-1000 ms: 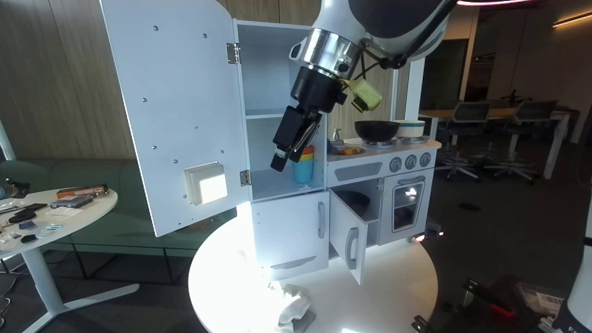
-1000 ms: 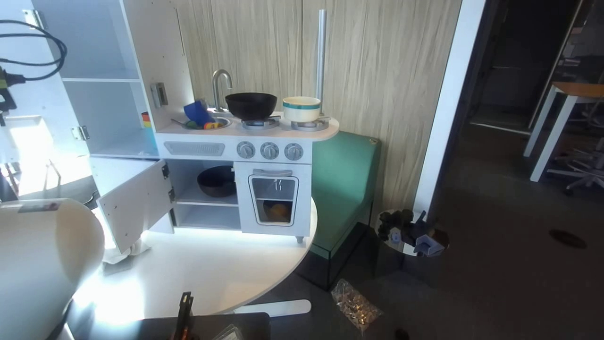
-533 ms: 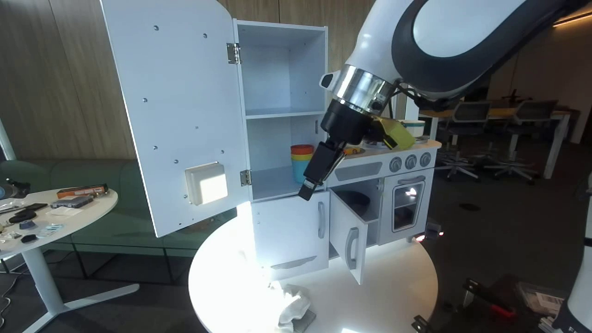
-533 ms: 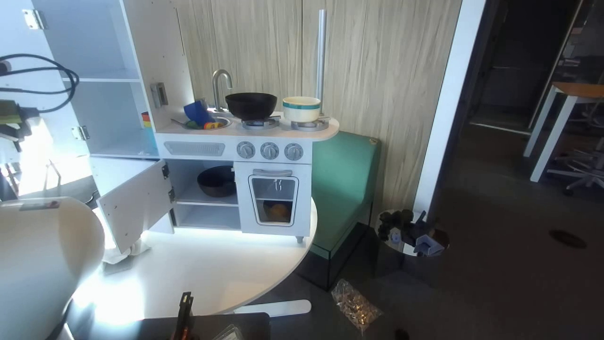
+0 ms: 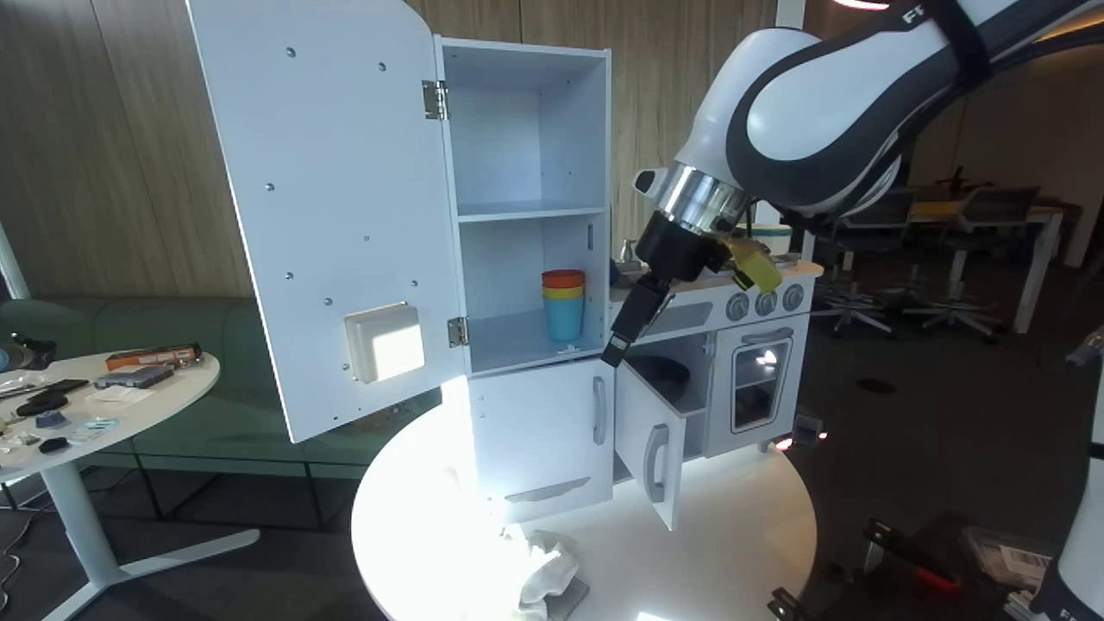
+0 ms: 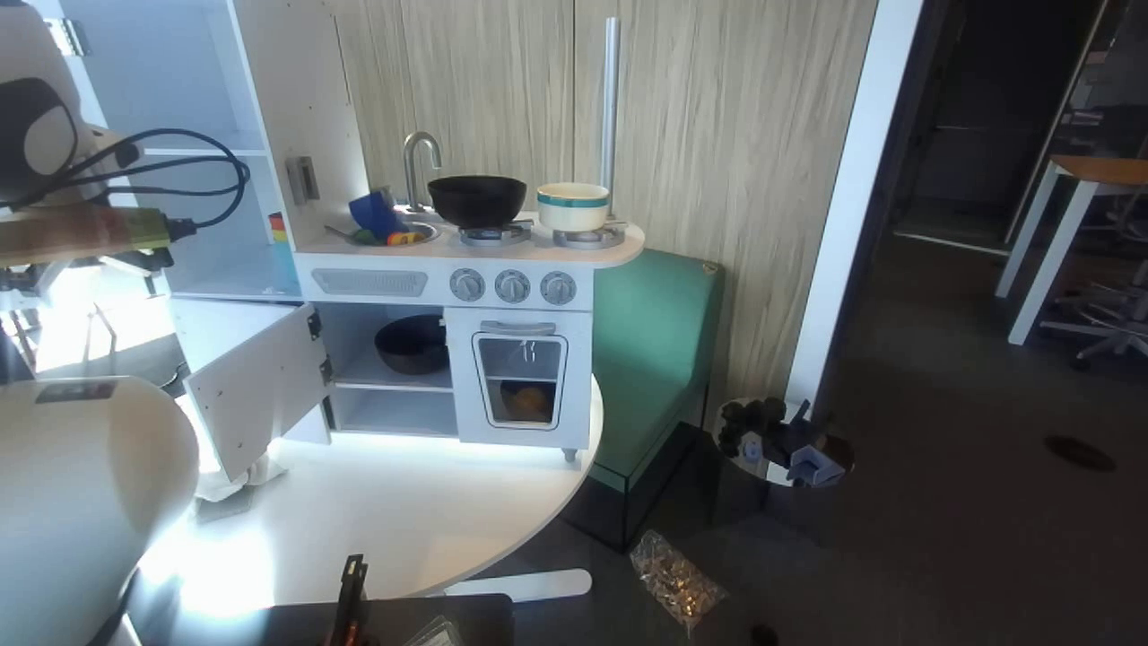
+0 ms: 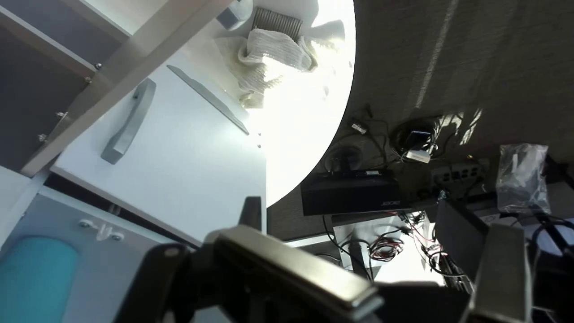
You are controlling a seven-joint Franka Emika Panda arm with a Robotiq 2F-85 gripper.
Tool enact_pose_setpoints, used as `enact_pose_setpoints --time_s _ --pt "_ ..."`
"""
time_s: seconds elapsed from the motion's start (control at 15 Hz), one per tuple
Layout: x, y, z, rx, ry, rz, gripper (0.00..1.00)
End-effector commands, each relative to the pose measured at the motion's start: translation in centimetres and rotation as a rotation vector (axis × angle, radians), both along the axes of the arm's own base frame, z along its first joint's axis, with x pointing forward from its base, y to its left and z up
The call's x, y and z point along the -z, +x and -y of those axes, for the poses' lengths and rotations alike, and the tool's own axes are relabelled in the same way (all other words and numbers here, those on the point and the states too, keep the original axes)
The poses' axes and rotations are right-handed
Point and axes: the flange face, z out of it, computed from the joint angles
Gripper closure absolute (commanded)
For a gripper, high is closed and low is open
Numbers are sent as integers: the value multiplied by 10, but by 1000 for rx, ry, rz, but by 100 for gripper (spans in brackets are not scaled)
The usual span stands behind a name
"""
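My gripper (image 5: 614, 352) points down in front of the white toy kitchen, near the top of its half-open lower cabinet door (image 5: 653, 448). In the wrist view the two fingers (image 7: 354, 224) stand wide apart with nothing between them. The closed lower door (image 5: 539, 440) with a grey handle (image 7: 130, 123) is beside it. A stack of orange, yellow and blue cups (image 5: 564, 312) stands on the lower shelf of the tall cabinet; the blue cup shows in the wrist view (image 7: 40, 278). A dark bowl (image 6: 411, 345) sits inside the open lower cabinet.
The tall cabinet door (image 5: 319, 216) stands wide open. A black pan (image 6: 477, 199) and a white pot (image 6: 574, 208) stand on the stove. A blue cup (image 6: 378, 215) and small toys lie in the sink. A white cloth (image 5: 549, 569) lies on the round table (image 5: 707, 561).
My gripper has moved from in front of the cups, down and to the right past the tall cabinet. The cups are uncovered, and more of the arm shows at the left edge of an exterior view.
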Motion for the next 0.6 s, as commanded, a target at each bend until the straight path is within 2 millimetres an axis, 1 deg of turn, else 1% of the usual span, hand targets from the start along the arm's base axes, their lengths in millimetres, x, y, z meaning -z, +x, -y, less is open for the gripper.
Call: enact_pose_setpoints --time_s 0.0,0.07,0.2,0.27,0.4,0.47,0.53 --pt "1 4 6 -10 -3 -1 0" --pt "2 8 9 -17 -4 -1 0" --pt "3 10 10 -24 -6 -3 0" --pt "7 11 11 -17 -7 13 0" --pt "23 23 19 -31 -66 -30 0" --pt "27 34 24 -45 -95 -44 0" --pt "31 40 28 -61 -115 -53 0"
